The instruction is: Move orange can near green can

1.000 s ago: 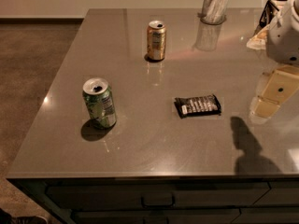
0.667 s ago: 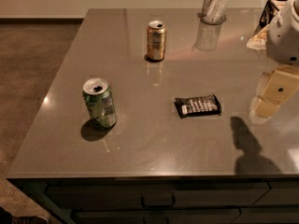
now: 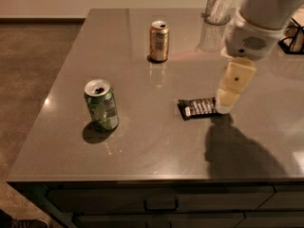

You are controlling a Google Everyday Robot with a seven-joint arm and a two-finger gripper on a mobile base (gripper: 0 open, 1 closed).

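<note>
Grey desk (image 3: 142, 160): my gripper (image 3: 224, 104) has swung left to the dark packet (image 3: 195, 109), jaws' state unclear; orange can (image 3: 159, 41), upper centre, untouched, well apart from green can (image 3: 101, 104).

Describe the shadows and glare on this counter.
Camera view: green can casts a dark shadow lower left; the end effector, by the dark wrapper's right end, throws a big shadow frontward; the orange can reflects in the glossy countertop.

Orange can (image 3: 159, 41) behind green can (image 3: 101, 104); hand (image 3: 226, 101) R
</note>
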